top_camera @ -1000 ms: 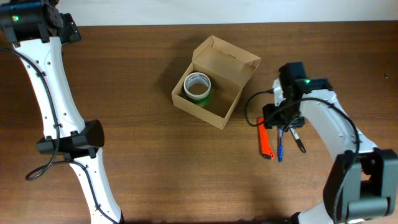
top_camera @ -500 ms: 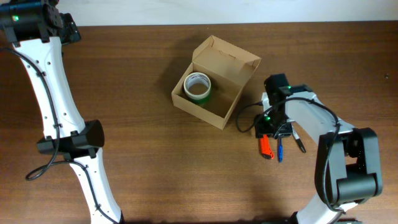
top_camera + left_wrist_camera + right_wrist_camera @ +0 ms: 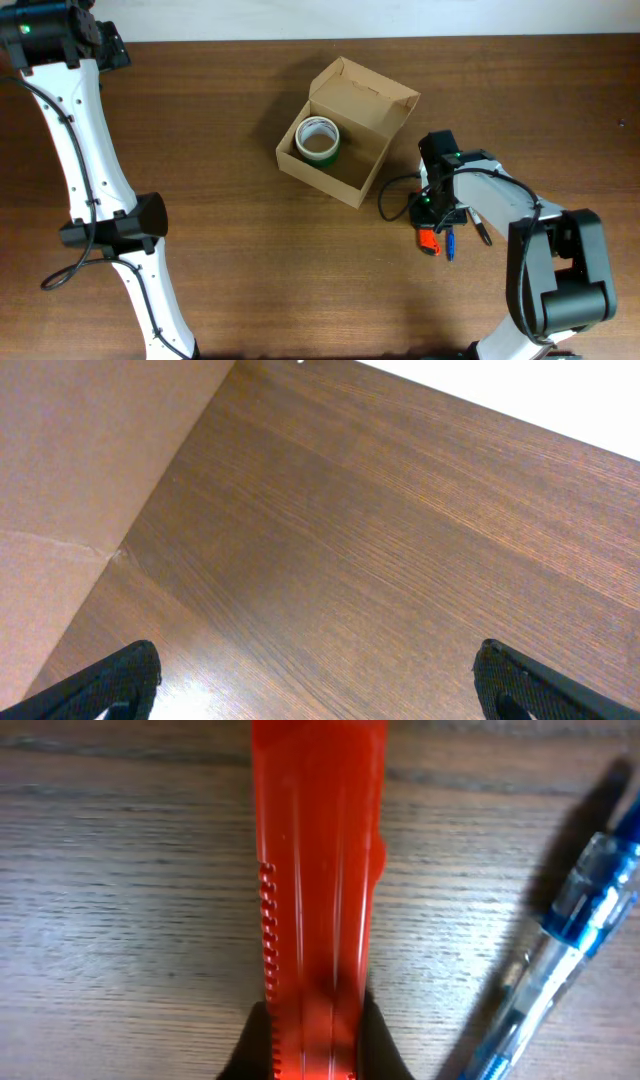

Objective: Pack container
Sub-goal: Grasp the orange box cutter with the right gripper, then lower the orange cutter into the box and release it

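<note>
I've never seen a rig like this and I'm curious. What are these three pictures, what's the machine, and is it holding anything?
It is a robot with two arms at a wooden table, and each arm ends in a two-finger tool. One picture looks down from above. The other two come from small cameras on the wrists, so each shows its own fingers. On the table stands an open cardboard box with a roll of tape inside. To its right lie a blue pen and a black pen. The right tool is shut on a red utility knife beside the pens. The left tool is open, holds nothing and is over bare wood.
</note>
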Available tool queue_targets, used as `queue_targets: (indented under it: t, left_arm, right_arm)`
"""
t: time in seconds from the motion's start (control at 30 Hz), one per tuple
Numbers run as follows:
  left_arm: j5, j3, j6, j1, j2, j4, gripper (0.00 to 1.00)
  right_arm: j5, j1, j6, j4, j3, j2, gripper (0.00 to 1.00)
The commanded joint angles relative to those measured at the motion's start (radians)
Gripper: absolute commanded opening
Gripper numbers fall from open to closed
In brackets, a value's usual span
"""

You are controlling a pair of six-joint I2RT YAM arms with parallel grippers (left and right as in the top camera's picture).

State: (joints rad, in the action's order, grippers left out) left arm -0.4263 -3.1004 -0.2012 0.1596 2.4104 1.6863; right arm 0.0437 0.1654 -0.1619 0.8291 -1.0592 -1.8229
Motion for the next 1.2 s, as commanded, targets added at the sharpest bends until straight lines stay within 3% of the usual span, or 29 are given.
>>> queue_targets:
  t: [0.0, 0.17, 0.33, 0.5, 0.63, 0.8, 1.17]
  left_arm:
    - [-0.004, -0.008, 0.009, 0.007, -0.028, 0.001, 1.00]
    - [-0.004, -0.008, 0.009, 0.007, -0.028, 0.001, 1.00]
    - [-0.004, -0.008, 0.009, 0.007, -0.028, 0.001, 1.00]
    - [-0.004, -0.008, 0.009, 0.007, -0.028, 0.001, 1.00]
    - [-0.005, -0.008, 0.009, 0.007, -0.028, 0.001, 1.00]
    - [-0.004, -0.008, 0.009, 0.007, -0.028, 0.001, 1.00]
    - [-0.004, -0.008, 0.009, 0.007, -0.028, 0.001, 1.00]
  right_arm:
    - [0.009, 0.005, -0.008, -0.014, -0.026, -0.021, 0.04]
    - [0.008, 0.005, 0.056, 0.123, -0.294, 0.048, 0.04]
    - [0.005, 0.006, 0.135, 0.301, -0.800, 0.068, 0.04]
    - [0.035, 0.033, 0.243, 0.243, -1.109, 0.066, 0.04]
    - [0.076, 0.101, 0.382, 0.173, -1.130, 0.048, 0.04]
    - [0.076, 0.193, 0.529, 0.223, -1.130, -0.089, 0.04]
    - [0.077, 0.292, 0.550, 0.528, -1.130, -0.384, 0.03]
